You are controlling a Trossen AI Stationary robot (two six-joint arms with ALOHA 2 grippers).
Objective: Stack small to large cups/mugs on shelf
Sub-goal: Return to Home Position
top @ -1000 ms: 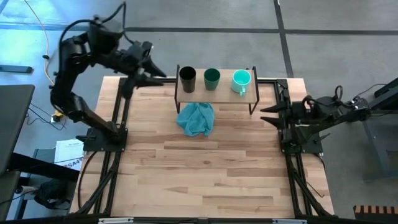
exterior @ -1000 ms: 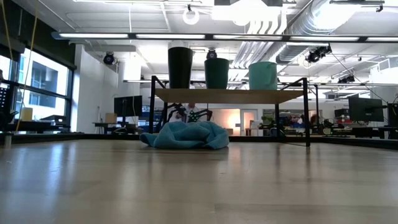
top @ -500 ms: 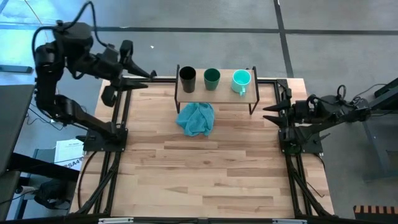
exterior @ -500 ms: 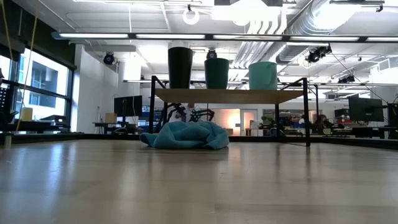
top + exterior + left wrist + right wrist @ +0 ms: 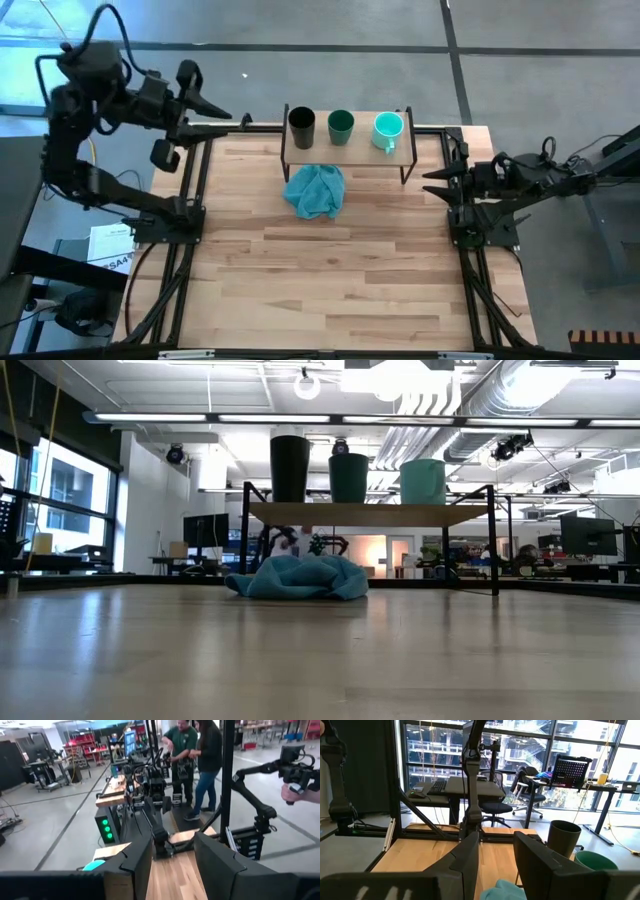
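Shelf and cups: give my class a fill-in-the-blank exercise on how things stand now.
1. The shelf carries ___ cups.
2. Between the black cup and the turquoise mug stands the ___.
3. The blue cloth lies on the ___, before the shelf.
4. The open left pincer and open right pincer hold ___.
Missing: three; green cup; table; nothing.
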